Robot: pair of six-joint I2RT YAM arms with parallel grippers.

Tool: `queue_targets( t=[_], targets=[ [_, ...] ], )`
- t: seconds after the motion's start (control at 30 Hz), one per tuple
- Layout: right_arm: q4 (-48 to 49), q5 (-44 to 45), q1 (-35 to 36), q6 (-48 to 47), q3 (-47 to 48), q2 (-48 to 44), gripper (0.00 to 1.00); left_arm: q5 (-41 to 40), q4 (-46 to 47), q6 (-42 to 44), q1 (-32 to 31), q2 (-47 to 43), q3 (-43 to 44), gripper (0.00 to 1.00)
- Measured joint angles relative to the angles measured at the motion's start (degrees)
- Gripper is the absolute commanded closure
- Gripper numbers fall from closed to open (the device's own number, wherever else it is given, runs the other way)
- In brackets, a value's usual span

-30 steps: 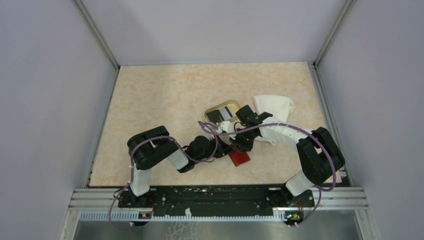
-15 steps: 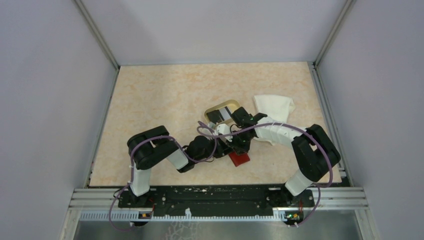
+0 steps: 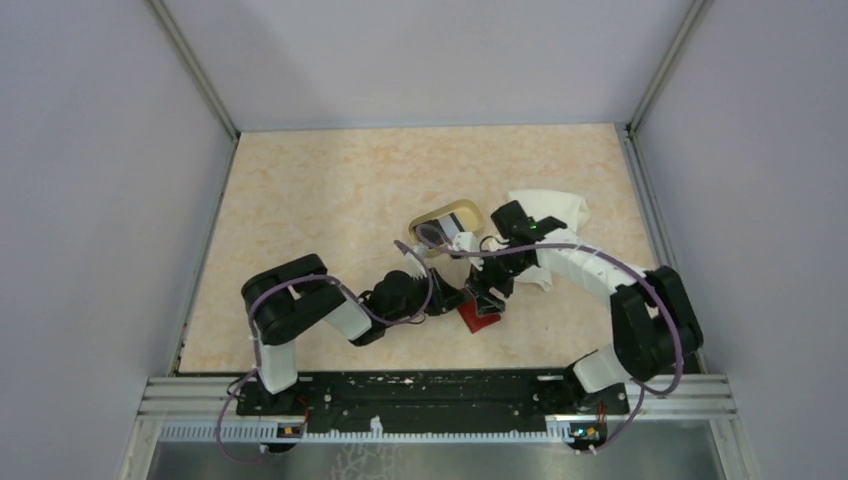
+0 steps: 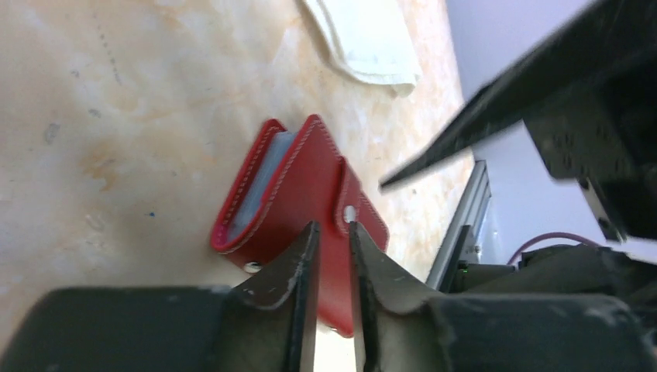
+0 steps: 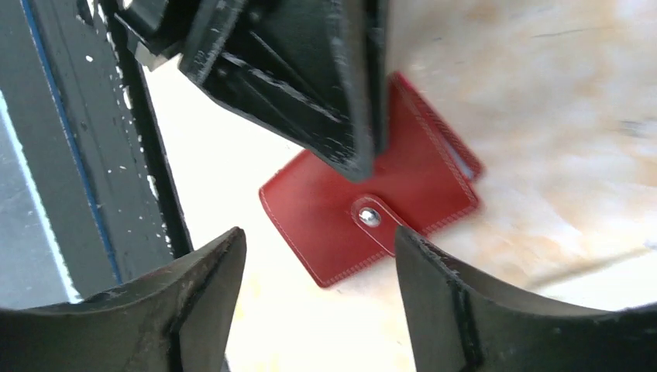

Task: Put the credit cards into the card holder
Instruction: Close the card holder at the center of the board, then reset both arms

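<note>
The card holder [image 5: 422, 190] lies folded on the table [image 3: 330, 190], red with pale stitching along its edges, its strap and metal snap stud [image 5: 369, 218] facing up. It sits between and just beyond the fingers [image 5: 205, 302] of the right gripper [image 5: 319, 236], which are spread wide with nothing in them. The left gripper [image 4: 331, 229] meets it from the opposite side, its fingers [image 4: 298, 267] set to a narrow slit with their tips at the strap; whether they pinch the leather cannot be told. Just past the left fingertips a pale bluish layer shows between the holder's leaves. On the far side of both sets of fingers, near the right wrist, a black credit card [image 3: 440, 233] with a light stripe lies in the tan oval tray [image 3: 447, 206], any print too small to read. A white cloth [image 3: 550, 212] lies beside the tray, apart from both grippers
</note>
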Motion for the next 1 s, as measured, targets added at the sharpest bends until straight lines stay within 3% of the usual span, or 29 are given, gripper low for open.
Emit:
queue_targets(
  t=[0.13,0.33,0.5,0.8,1.0],
  targets=[
    [1.29,-0.81,-5.9,0.48,0.0,-9.64,0.02,0.28,-4.22,5.22,0.0,-7.65,-0.92,0.44],
    [11.67,6.08,-18.93,9.75,0.04,-26.58,0.01,-2.36,-16.92,18.34,-0.02,-29.83,-1.18,0.02],
    [14.97,14.73,-20.04,18.69,4.66,-30.64,0.02,-6.08,-28.41,26.53,0.76,-48.83,-1.86,0.01],
    [11.21,7.58,-20.04,25.77,11.98,-33.86,0.02,-6.23,-47.39,30.16,2.23,-75.91,-1.9,0.01],
    [10.49,4.04,-20.04,28.44,13.25,-36.2,0.02,-6.58,-54.75,30.14,2.23,-84.67,-1.88,0.01]
  ],
)
